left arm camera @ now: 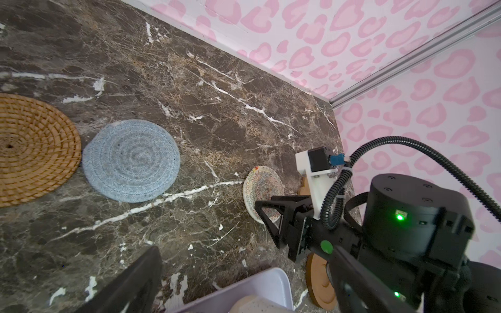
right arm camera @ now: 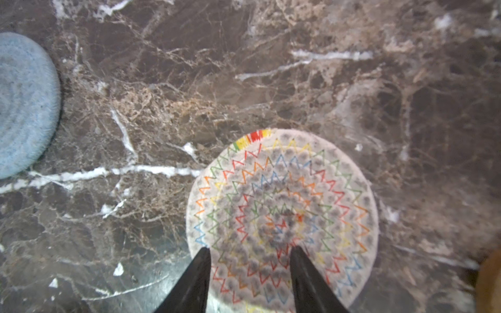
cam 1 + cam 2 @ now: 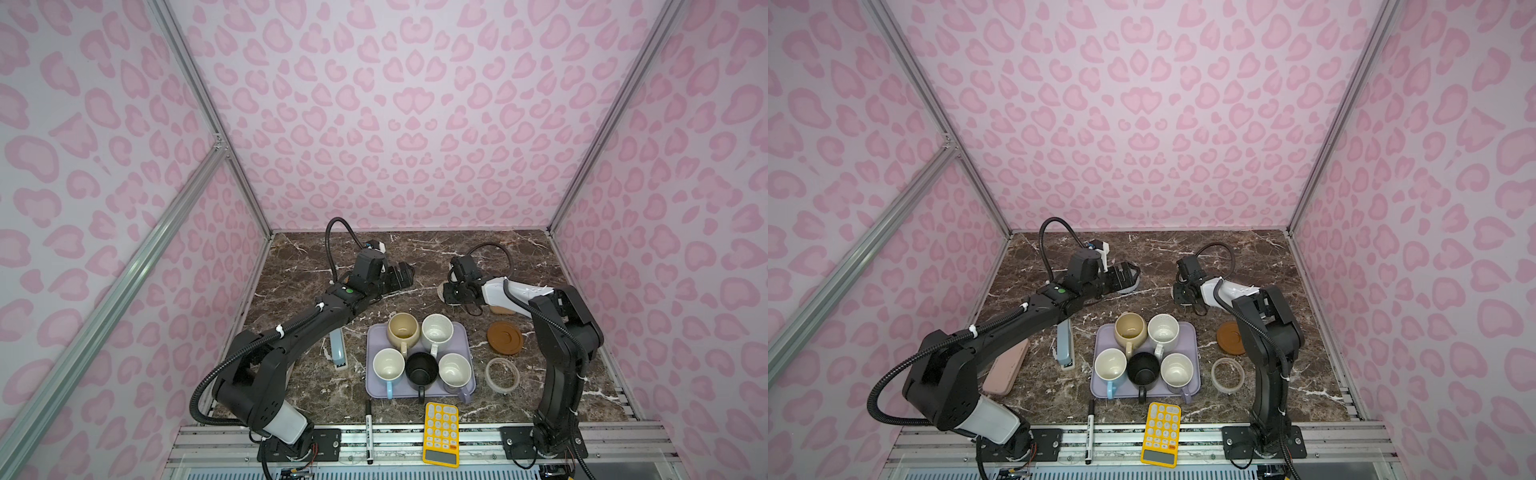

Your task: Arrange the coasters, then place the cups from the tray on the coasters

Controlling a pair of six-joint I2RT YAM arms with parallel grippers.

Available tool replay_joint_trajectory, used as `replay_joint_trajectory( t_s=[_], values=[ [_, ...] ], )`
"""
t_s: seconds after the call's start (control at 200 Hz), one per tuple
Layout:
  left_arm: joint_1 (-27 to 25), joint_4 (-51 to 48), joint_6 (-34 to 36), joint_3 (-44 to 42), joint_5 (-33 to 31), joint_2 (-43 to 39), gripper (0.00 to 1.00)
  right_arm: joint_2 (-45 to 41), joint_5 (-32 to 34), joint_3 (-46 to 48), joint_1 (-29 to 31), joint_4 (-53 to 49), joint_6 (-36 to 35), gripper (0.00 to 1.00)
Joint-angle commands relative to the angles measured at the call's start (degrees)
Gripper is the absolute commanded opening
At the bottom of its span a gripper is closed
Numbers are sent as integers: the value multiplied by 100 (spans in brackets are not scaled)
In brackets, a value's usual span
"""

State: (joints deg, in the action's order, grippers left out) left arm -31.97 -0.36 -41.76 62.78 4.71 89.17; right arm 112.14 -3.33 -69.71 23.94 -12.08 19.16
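We show the right gripper [image 2: 250, 248], half-open, over a round, zigzag-stitched cream woven coaster [image 2: 282, 189]. The left gripper [image 3: 407, 275] gapes, empty.

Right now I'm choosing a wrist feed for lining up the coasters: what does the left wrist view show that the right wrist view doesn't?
Only the left wrist view: the orange-tan coaster, a corner of the tray and the pink-patterned walls. Only the right wrist view: the whole coloured zigzag stitching of the cream coaster, with the jaws of the right gripper standing apart over one side of it. Both: the grey-blue coaster, cut off in the right wrist view, the cream coaster and the marble tabletop.
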Motion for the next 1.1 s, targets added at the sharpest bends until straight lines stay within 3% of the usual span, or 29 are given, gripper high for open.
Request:
replay_joint_trajectory(
  t_s=[0.0, 0.585, 1.095],
  values=[
    [11, -66, 113, -42, -187, -99, 98, 217, -46, -101, 39, -347, -17, 48],
    [221, -222, 230, -51, -514, -123, 98, 1381, -212, -2084, 545, -1304, -212, 44],
    [245, -223, 238, -51, -480, -93, 98, 1712, -500, -2651, 641, -1475, -234, 43]
  ],
)
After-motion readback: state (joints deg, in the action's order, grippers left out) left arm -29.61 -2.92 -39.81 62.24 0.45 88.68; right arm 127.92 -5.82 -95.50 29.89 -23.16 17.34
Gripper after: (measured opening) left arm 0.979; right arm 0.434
